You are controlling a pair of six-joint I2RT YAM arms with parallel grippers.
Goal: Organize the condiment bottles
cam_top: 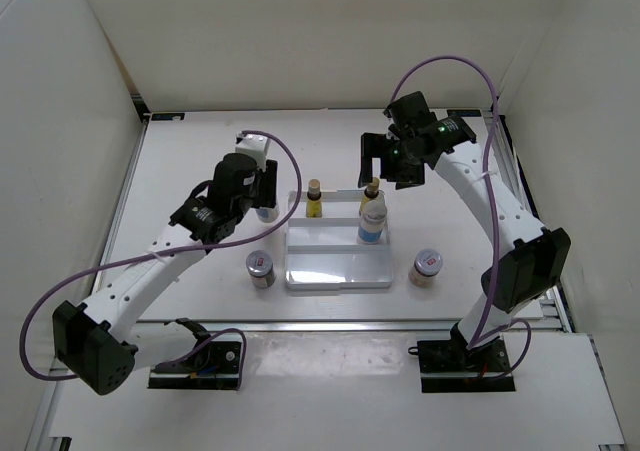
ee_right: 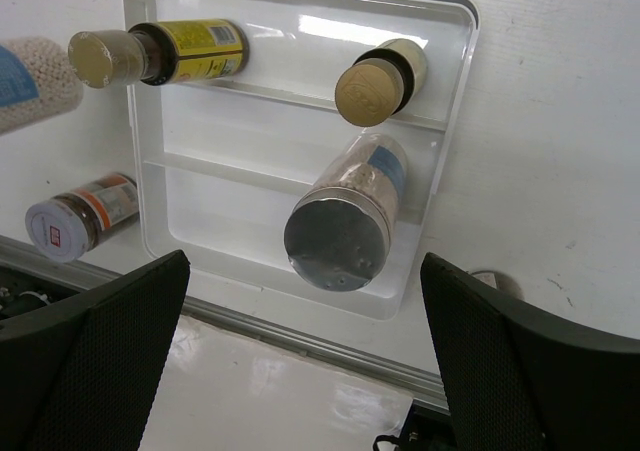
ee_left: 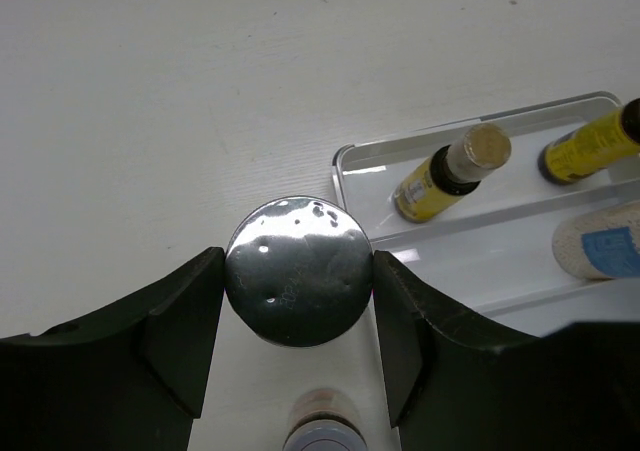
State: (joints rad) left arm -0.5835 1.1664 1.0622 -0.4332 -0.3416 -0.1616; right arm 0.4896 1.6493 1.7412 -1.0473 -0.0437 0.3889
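Observation:
A white stepped tray (cam_top: 335, 273) holds two slim yellow bottles (cam_top: 315, 199) (cam_top: 372, 189) on its back step and one blue-labelled bottle (cam_top: 372, 221) below them. My left gripper (cam_top: 266, 197) is shut on the silver cap of the second blue-labelled bottle (ee_left: 298, 271), which is held in the air just left of the tray (ee_left: 352, 161). One reddish jar (cam_top: 261, 268) stands left of the tray and the other (cam_top: 427, 267) right of it. My right gripper (cam_top: 392, 161) is wide open and empty above the tray's back right, over the blue-labelled bottle (ee_right: 345, 226).
White enclosure walls close in on the left, back and right. An aluminium rail (cam_top: 340, 321) runs along the table's near edge, by the arm bases. Purple cables (cam_top: 130, 261) loop from both arms.

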